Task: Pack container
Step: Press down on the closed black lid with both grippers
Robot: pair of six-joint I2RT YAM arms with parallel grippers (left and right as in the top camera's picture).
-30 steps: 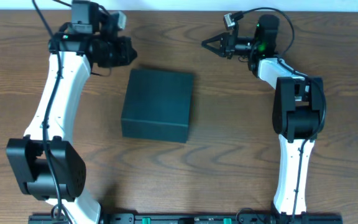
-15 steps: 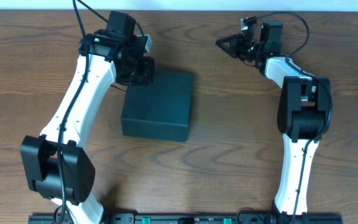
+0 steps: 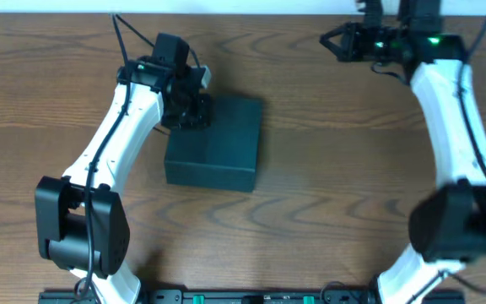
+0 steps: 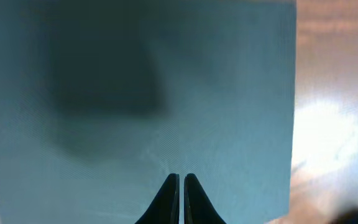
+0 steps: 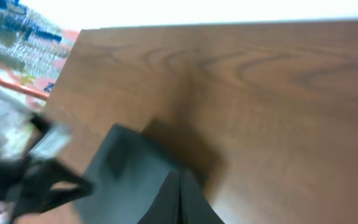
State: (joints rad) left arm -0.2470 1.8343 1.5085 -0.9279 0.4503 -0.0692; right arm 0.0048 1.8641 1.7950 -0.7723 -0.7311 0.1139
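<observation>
The container sits shut a little left of centre on the wooden surface. Its dark teal top is flat and unbroken, and I can't tell from here which edge carries the hinge.

Your left gripper hangs over the container's 11 o'clock corner. In the left wrist view its fingers are drawn together with only a thin slit between them. They hold nothing and point across the lid. Whether the tips touch the lid or ride just above it can't be told.

Your right gripper is well apart, out toward 2 o'clock from the container near the far edge of the surface. Its fingers look closed and empty, with the container low in its own camera view.

No snack or other item to pack shows anywhere in these views. I'd judge you are at the very start, with the box yet to be opened.

For the next move, find the free edge of the flap and part the left fingers enough to catch it. Otherwise slip one tip under the lip and lift along the hinge's arc. The box looks light and may slide on the wood, so bring the right arm in to steady the far side before you pry.
</observation>
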